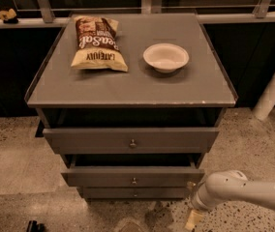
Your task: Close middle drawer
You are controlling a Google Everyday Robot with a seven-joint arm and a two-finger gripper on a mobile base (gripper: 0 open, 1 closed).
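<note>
Arm (253, 195): a smooth white tubular shell is seen, with a faint grey shade along its underside.
Joint: a rounded white bulge is formed where the shell thickens towards its end.
Markings: a row of small dark dots is seen along the top of the shell.
Gripper (192, 207): found at the arm's end, low in the right part of the view; pale tan parts are seen on it.

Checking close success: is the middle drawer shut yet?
Not shut: middle drawer juts forward, a dark gap of interior showing behind its front. Claw sits low, right of the drawer front, by the floor.
</note>
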